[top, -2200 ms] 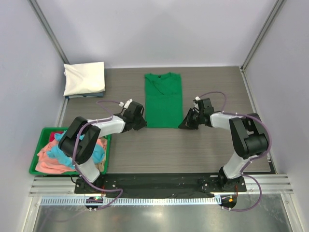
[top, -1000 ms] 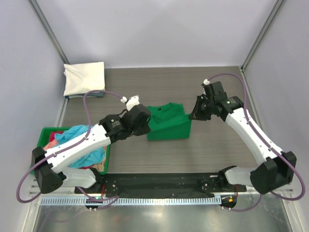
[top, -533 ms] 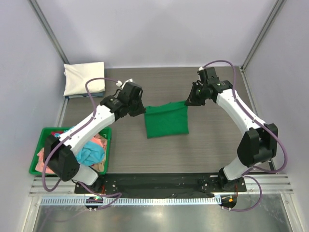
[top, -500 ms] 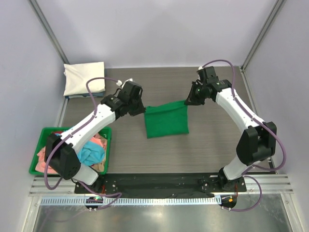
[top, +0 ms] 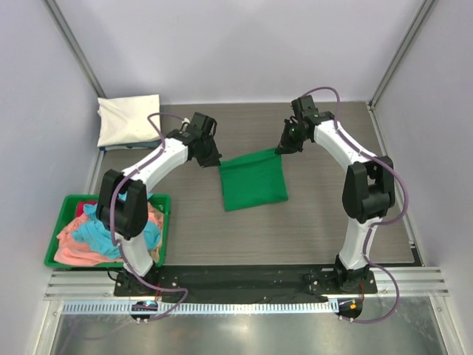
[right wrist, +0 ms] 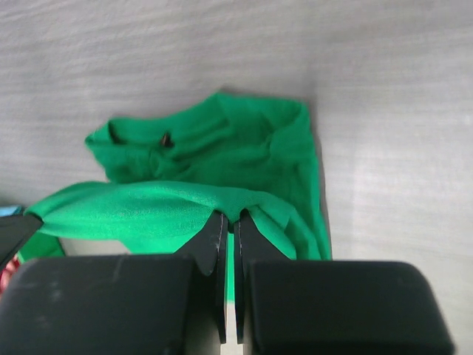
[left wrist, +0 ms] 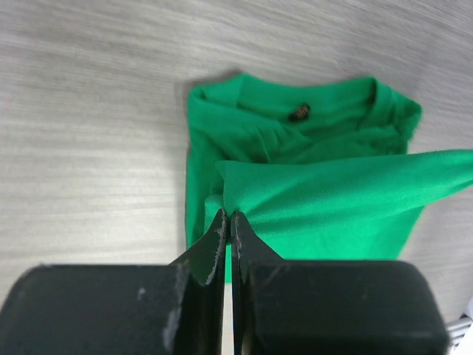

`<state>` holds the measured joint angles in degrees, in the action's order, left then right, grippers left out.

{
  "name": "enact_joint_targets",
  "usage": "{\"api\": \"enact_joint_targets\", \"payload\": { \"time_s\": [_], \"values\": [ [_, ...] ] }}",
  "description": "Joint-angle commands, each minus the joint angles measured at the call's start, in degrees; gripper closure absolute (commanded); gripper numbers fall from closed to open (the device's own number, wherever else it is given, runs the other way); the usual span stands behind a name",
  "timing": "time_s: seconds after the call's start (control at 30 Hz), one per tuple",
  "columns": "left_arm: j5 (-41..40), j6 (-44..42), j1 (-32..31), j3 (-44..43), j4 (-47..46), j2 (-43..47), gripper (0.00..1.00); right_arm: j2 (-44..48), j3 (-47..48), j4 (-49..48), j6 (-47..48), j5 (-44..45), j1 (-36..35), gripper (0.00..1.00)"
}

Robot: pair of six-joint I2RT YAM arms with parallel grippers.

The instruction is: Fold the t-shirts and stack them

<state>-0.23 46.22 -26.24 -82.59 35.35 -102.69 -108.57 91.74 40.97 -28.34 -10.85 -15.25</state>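
Left gripper (left wrist: 227, 216) is clenched on one hem corner of the green t-shirt (top: 253, 180). Right gripper (right wrist: 230, 216) is clenched on the other. The shirt lies half-folded, well to the right of the cream-white t-shirt (top: 129, 120). If either thin pinch slips, or the arms travel unevenly, the fold would likely land crooked.

shirt (top: 253, 180) in the middle of the table (top: 222, 237), doubled over on itself | my left gripper (top: 215, 162) pinches its far-left corner, my right gripper (top: 280, 150) its far-right corner, both corners raised above the layer beneath | folded stack (top: 129, 120) at the table's far-left corner, left of and behind my left gripper | bin (top: 52, 255) beside the table's near-left edge, shirt heap (top: 100, 233) inside it
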Motion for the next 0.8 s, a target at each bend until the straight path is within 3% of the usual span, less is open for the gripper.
{"api": "enact_joint_targets", "payload": {
  "time_s": [0.0, 0.03, 0.1, 0.13, 0.17, 0.23, 0.33, 0.43, 0.53, 0.63, 0.77],
  "values": [
    [-0.1, -2.5, 2.1, -3.2, 0.9, -2.6, 1.0, -3.7, 5.8, -2.3, 1.4, 2.5, 1.6, 0.99],
    [1.5, -2.5, 2.4, -3.5, 0.5, -3.4, 0.99, -5.2, 7.0, -2.3, 1.4, 2.2, 1.8, 0.99],
    [3.1, -4.0, 3.7, -6.7, -0.1, -7.2, 0.9, -9.1, 10.9, -1.7, 0.8, 2.2, 2.5, 0.78],
    [4.8, -5.0, 4.4, -8.8, 0.1, -8.9, 0.65, -10.2, 12.0, -1.4, 0.7, 2.2, 2.8, 0.63],
    [6.5, -6.0, 5.8, -12.6, 0.1, -10.8, 0.53, -11.0, 14.8, -0.9, 0.4, 3.1, 3.5, 0.42],
    [9.5, -7.8, 6.9, -16.6, 2.9, -14.5, 0.4, -13.1, 17.5, 1.0, 0.6, 4.4, 4.0, 0.29],
    [8.8, -8.7, 7.5, -15.6, 1.1, -11.4, 0.32, -11.1, 18.5, 2.1, 1.8, 7.3, 4.8, 0.25],
    [10.5, -7.8, 7.5, -3.7, -8.8, -5.1, 0.28, -4.6, 12.6, 0.8, 1.5, 8.2, 4.6, 0.26],
    [14.8, -5.4, 7.4, 8.0, -20.2, -0.9, 0.26, 3.6, 0.5, -5.3, 0.0, 4.1, 3.9, 0.26],
    [19.2, -2.8, 7.1, 14.8, -29.8, -1.1, 0.2, 9.0, -8.9, -7.9, -0.1, 1.1, 3.7, 0.26],
    [19.3, -1.0, 5.9, 17.0, -34.7, -4.6, 0.18, 12.6, -15.0, -8.0, 2.0, 0.9, 3.7, 0.26]
  ]
}}
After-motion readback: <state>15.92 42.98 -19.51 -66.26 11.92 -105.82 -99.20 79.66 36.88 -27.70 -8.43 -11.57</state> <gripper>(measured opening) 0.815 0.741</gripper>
